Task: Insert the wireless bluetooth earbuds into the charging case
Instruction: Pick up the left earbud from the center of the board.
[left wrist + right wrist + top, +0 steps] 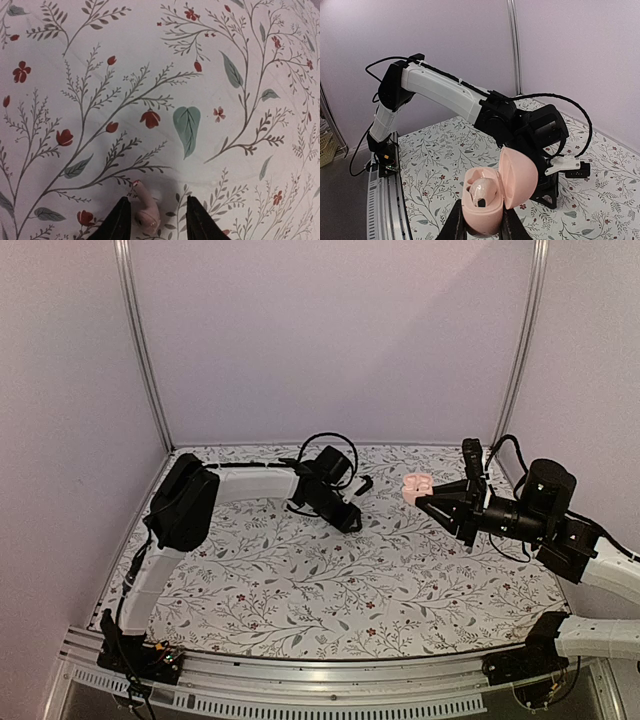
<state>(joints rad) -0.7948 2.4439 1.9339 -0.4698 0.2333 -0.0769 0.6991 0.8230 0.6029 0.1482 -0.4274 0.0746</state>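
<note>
A pale pink earbud (146, 210) lies on the flowered tablecloth, stem pointing away, between the fingers of my left gripper (157, 222). The jaws stand open around it: the left finger is close beside it and the right finger (200, 220) is well apart. From above, the left gripper (352, 522) points down at mid-table and hides that earbud. My right gripper (482, 227) is shut on the pink charging case (482, 210), held above the table with its lid (517, 177) swung open to the back. One earbud (484, 190) sits inside. The case (416, 486) shows at the right gripper's tip.
The left arm (445, 90) and its black wrist (540, 135) stand to the left of the held case. Pale walls and metal posts (140, 340) enclose the table on three sides. An aluminium rail (300, 680) runs along the near edge.
</note>
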